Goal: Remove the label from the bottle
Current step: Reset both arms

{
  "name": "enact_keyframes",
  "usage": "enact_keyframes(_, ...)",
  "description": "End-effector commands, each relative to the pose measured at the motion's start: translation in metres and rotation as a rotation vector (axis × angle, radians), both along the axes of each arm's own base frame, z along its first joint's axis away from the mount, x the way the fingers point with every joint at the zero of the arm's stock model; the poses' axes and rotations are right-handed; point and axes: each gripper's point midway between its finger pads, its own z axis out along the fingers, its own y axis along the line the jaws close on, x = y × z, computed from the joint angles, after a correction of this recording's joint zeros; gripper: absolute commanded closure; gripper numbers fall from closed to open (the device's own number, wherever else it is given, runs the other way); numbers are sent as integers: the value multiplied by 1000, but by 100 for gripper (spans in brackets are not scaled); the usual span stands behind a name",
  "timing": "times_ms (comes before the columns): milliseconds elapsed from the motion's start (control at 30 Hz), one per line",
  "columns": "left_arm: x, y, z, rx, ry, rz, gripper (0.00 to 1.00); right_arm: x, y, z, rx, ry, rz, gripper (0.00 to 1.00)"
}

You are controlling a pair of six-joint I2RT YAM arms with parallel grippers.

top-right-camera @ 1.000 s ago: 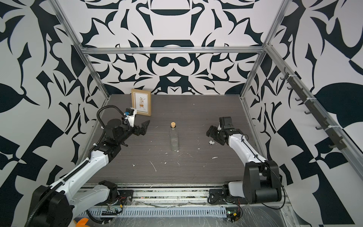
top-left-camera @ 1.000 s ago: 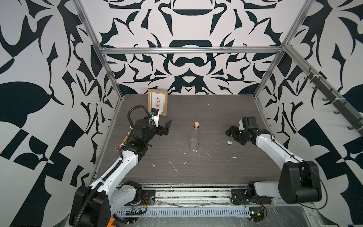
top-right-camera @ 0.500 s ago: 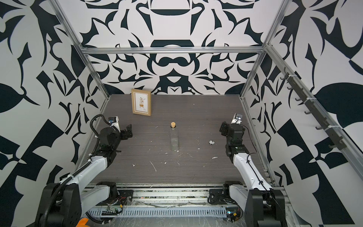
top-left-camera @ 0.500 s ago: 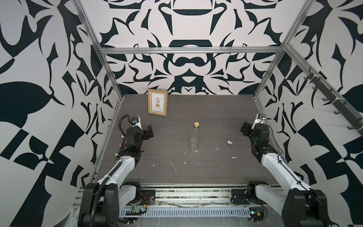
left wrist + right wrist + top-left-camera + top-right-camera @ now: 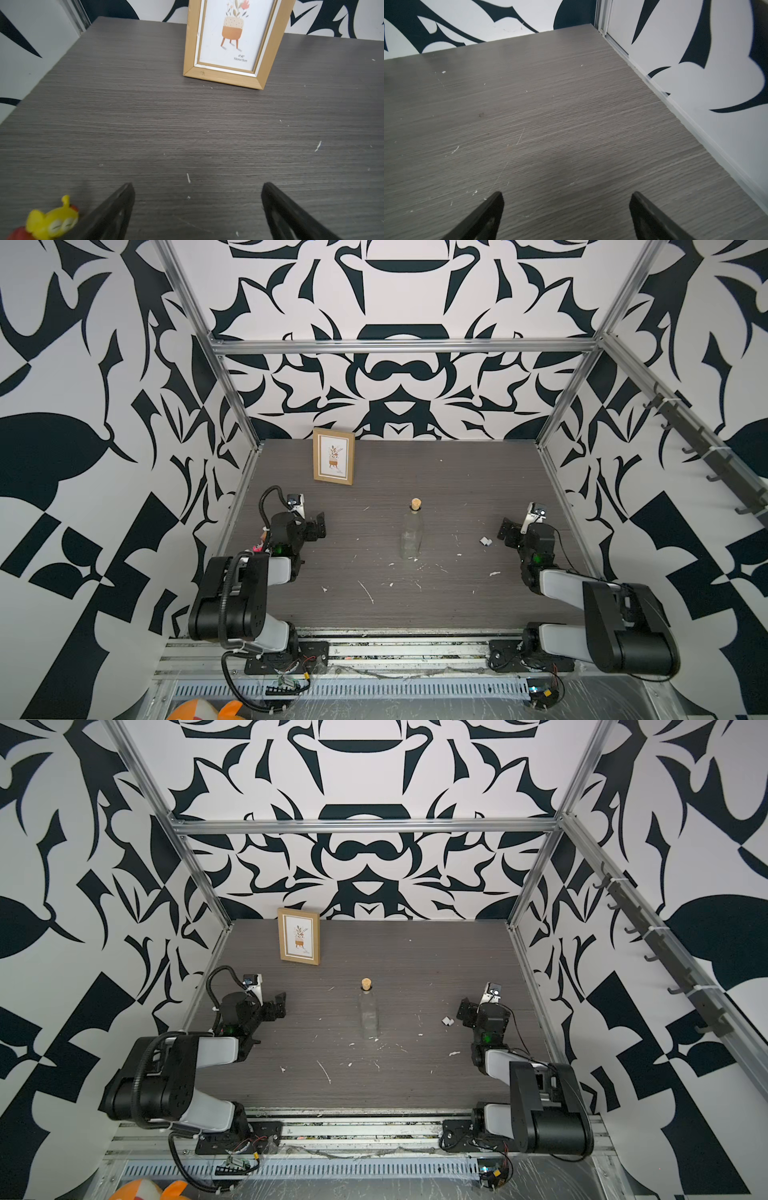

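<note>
The label (image 5: pixel 485 541), just released, lies wadded right of the bare bottle (image 5: pixel 412 533), task seemingly done; left hand (image 5: pixel 197 185) and right hand (image 5: pixel 566 195) gape empty.

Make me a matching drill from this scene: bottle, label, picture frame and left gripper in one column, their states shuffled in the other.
Things:
1. bottle
2. label
3. picture frame
4. left gripper

States:
A. open, holding nothing
B. upright, clear glass
C. crumpled white wad, lying loose
D. gold-brown, standing at the back

Pairs: 1-B, 2-C, 3-D, 4-A.
</note>
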Motion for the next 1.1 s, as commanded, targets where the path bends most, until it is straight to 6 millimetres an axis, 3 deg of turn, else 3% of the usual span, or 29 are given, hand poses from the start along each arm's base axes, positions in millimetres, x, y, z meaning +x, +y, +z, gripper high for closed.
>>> enact_keyframes(0, 4, -14, 18, -15, -85, -93, 1, 17, 11, 28, -8, -154, 65, 2)
enact_keyframes(67, 4, -20, 20, -13, -102, -130, 1, 20, 12, 24, -3, -171, 70, 1)
enact_keyframes(167, 4, -22, 18, -14, -93, -145, 1, 30, 32, 10, -44, -142, 162, 1)
enact_keyframes(233, 3, -27, 18, -18, -89, -184, 0, 34, 26, 5, -40, -76, 121, 1)
enact_keyframes(367, 2, -30, 19, -25, -96, -208, 2, 39, 33, 5, -69, -66, 139, 1)
enact_keyframes(433, -8, -44, 23, -25, -129, -299, 7, 40, 32, 7, -71, -79, 137, 1)
enact_keyframes(467, -13, -46, 24, -27, -146, -313, 1, 39, 33, 6, -71, -78, 137, 1)
enact_keyframes(567, -19, -46, 24, -17, -156, -319, 1, 37, 30, 7, -71, -81, 120, 1)
enact_keyframes(700, -12, -40, 24, -22, -161, -278, 1, 19, 9, 14, -88, -156, -12, 1)
enact_keyframes(800, -17, -39, 27, -24, -187, -278, 1, 11, 6, 17, -85, -198, -36, 1)
enact_keyframes(933, -20, -40, 27, -26, -183, -285, 1, 14, 7, 15, -87, -177, -31, 1)
enact_keyframes(1067, -2, -33, 25, -35, -138, -239, 1, 25, 14, 11, -87, -129, 15, 1)
